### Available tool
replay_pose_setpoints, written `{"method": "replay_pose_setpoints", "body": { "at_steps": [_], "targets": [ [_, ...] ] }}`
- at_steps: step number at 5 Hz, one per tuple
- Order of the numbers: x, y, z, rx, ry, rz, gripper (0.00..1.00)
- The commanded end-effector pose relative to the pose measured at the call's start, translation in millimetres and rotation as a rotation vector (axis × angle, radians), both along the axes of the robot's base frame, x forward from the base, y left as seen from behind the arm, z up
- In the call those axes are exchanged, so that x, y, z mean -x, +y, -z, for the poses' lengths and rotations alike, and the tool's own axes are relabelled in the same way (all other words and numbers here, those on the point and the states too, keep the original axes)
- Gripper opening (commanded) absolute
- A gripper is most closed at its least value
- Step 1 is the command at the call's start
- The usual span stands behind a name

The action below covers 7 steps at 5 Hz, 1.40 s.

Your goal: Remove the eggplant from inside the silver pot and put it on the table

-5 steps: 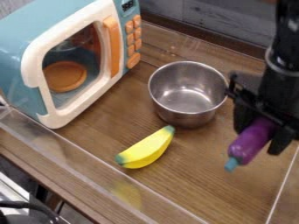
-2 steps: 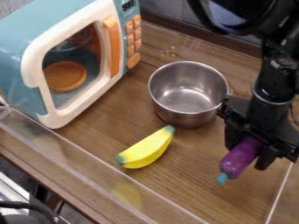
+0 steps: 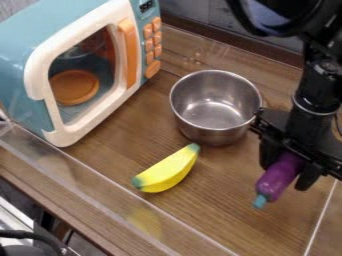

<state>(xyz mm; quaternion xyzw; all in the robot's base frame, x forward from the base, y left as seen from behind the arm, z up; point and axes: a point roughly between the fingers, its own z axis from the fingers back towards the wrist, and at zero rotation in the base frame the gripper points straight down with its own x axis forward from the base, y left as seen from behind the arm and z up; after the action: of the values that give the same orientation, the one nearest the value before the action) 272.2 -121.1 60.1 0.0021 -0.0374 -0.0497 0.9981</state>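
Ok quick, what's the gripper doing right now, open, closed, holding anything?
Gripper: closed on the eggplant, stem tip down, low over the table.

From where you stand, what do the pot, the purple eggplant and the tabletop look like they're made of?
The silver pot looks like polished steel: bright grey walls with mirror-like reflections inside. The eggplant, clamped in the gripper, seems to be glossy moulded plastic, judging by its even purple sheen and teal tip. The table shows brown wood grain, though whether it is real wood or a printed laminate is unclear.
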Motion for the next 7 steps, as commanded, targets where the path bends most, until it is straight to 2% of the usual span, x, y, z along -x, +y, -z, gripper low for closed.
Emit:
{"method": "replay_pose_setpoints", "body": {
  "at_steps": [1, 2, 4, 6, 7],
  "targets": [
    [-0.3, 4.2, -13.2, 0.019, -0.032, -0.043, 0.00],
    [-9.0, -3.4, -9.9, 0.017, -0.030, -0.004, 1.00],
    [0.2, -2.8, -5.4, 0.008, -0.022, -0.020, 1.00],
    [-9.4, -27.3, -3.1, 0.000, -0.009, -0.139, 1.00],
    [-12.6, -30.9, 1.8, -0.006, -0.005, -0.106, 1.00]
  ]
}}
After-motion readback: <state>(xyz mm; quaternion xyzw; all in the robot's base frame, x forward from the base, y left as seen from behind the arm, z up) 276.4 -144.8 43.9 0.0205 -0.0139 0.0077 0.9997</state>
